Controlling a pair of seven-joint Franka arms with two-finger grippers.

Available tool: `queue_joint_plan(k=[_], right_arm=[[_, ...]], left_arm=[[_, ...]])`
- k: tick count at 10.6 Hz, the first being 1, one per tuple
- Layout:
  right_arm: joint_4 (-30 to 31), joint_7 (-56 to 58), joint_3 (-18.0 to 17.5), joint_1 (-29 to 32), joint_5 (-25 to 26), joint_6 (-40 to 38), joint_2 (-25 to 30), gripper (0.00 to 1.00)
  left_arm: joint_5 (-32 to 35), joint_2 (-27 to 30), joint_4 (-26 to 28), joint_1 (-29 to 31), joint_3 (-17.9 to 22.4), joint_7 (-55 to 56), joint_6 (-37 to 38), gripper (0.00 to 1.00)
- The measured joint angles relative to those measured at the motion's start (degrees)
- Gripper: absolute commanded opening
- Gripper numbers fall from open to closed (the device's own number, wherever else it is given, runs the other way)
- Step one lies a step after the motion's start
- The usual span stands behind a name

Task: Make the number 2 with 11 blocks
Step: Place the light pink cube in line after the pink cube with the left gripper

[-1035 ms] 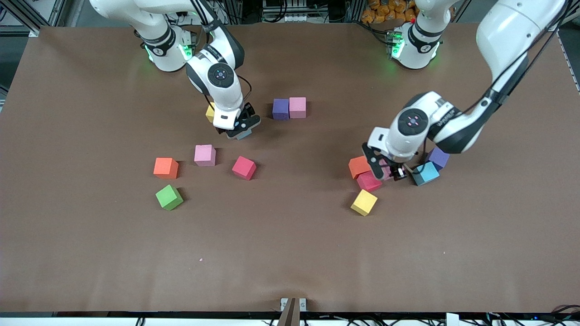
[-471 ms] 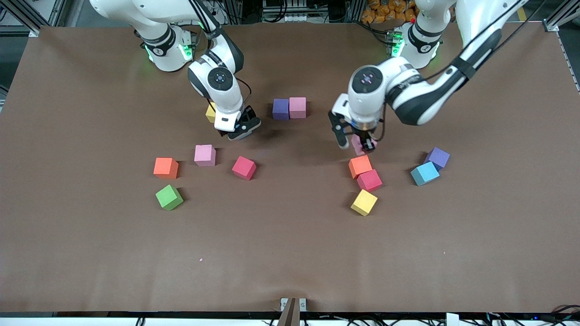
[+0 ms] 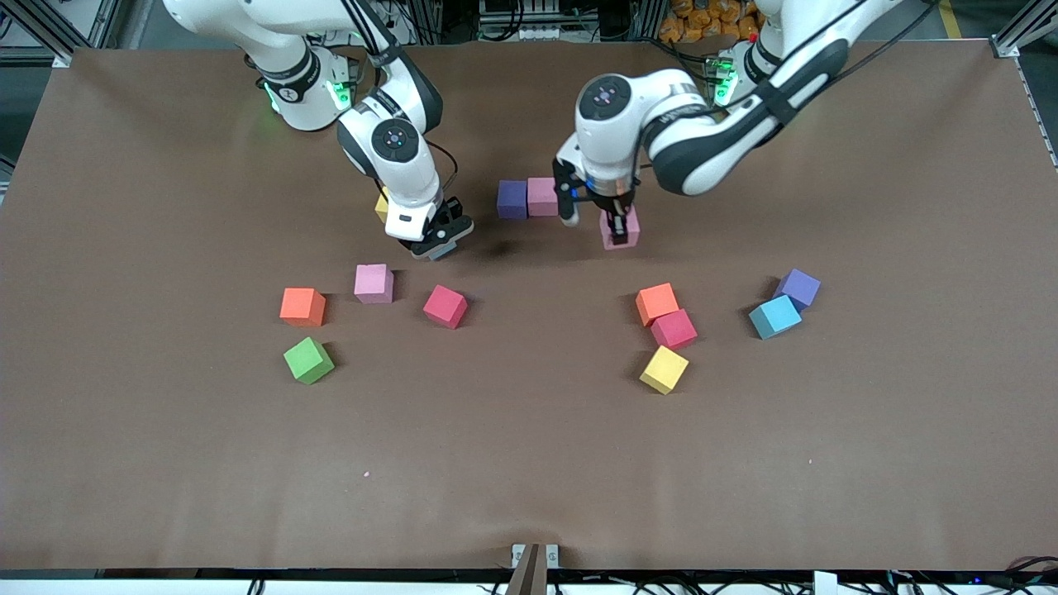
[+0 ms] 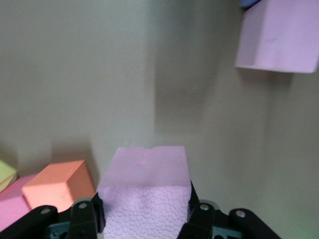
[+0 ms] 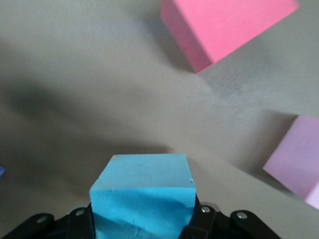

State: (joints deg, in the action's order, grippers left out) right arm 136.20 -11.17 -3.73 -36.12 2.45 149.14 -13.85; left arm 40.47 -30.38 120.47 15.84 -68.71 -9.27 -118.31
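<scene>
My left gripper (image 3: 616,225) is shut on a pink block (image 3: 621,232) and hangs over the table beside the pink block (image 3: 542,196) that touches a purple block (image 3: 512,199). The left wrist view shows the held pink block (image 4: 144,191) between the jaws of the left gripper (image 4: 144,219). My right gripper (image 3: 436,240) is low at the table, closing on a light blue block (image 3: 444,249). That block (image 5: 142,194) fills the right gripper (image 5: 142,221) in the right wrist view. No number 2 stands on the table.
Loose blocks toward the right arm's end are pink (image 3: 374,283), crimson (image 3: 445,306), orange (image 3: 302,306) and green (image 3: 308,359). Toward the left arm's end are orange (image 3: 657,303), crimson (image 3: 674,328), light blue (image 3: 774,316) and purple (image 3: 798,288). Yellow cubes (image 3: 664,369) (image 3: 381,205) lie about.
The left arm has carried its pink block from the cluster at the left arm's end to beside the purple-pink pair. The right gripper has begun to close on the light blue block.
</scene>
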Motion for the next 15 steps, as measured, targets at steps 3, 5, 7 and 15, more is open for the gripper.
queue_joint_plan(k=[3,5,7,15], right_arm=[[-0.94,-0.36,0.30,3.09,-0.04,-1.90,3.30,0.29],[-4.04,-0.36,0.43,4.15,-0.04,-7.91,3.77,0.29],[-7.39,-0.42,0.43,4.14,-0.04,-12.35,3.88,0.29],[-8.06,-0.80,0.71,5.28,-0.06,-13.34,4.01,0.29]], left_arm=[[0.01,-1.44,0.57,-4.39,0.75,2.50,0.00,0.48],[0.01,-2.19,0.69,-7.93,2.95,3.67,-0.05,0.48],[0.01,-3.11,0.72,-11.45,5.23,4.72,-0.32,0.48],[0.27,-4.69,0.26,-23.75,14.75,8.94,-3.60,0.48]])
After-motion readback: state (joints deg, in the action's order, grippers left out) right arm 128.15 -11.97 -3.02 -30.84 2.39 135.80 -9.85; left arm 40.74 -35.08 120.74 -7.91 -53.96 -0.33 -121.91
